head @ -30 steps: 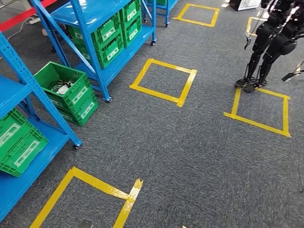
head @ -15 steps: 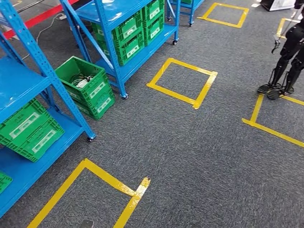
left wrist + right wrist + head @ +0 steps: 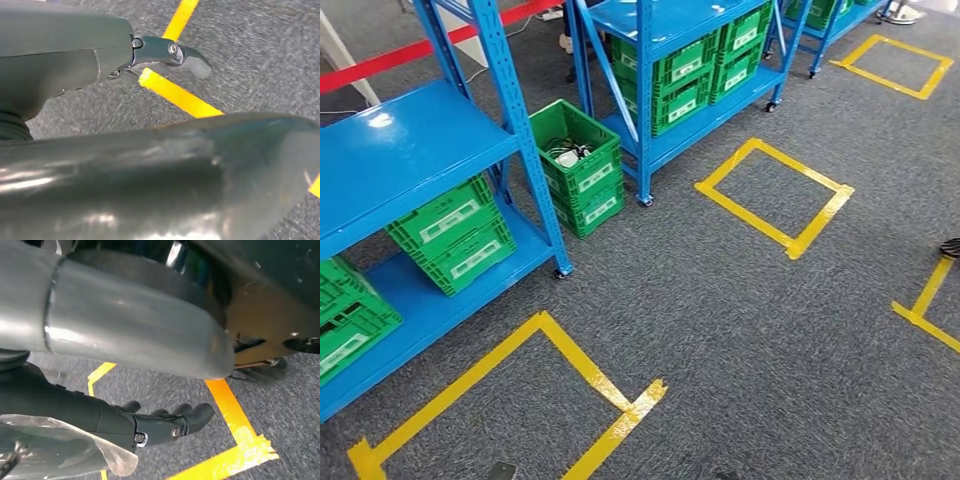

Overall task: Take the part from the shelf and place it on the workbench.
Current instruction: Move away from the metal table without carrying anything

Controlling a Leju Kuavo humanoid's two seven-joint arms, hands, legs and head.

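Grey carpet is covering the whole floor, and the open green floor crate, stacked on a second crate, is serving as the landmark.

Left of that crate, the nearest blue rack is carrying 2 stacked, tilted green crates and more at the picture's edge. Inside the floor crate, pale and dark items are lying; the part may be among them, but I cannot tell. Right of the crate, a second blue rack is showing 4 green crates, and a third rack is standing farther right. 4 yellow tape outlines are marking the carpet, 1 in front of the crate and 3 to its right.

The task is looking barely begun: no part is in either hand, and no workbench is in sight.

The left hand is hanging above the carpet with 1 finger straight; the rest is hidden, so I cannot tell its grip. The right hand is holding nothing, its fingers lying nearly straight.
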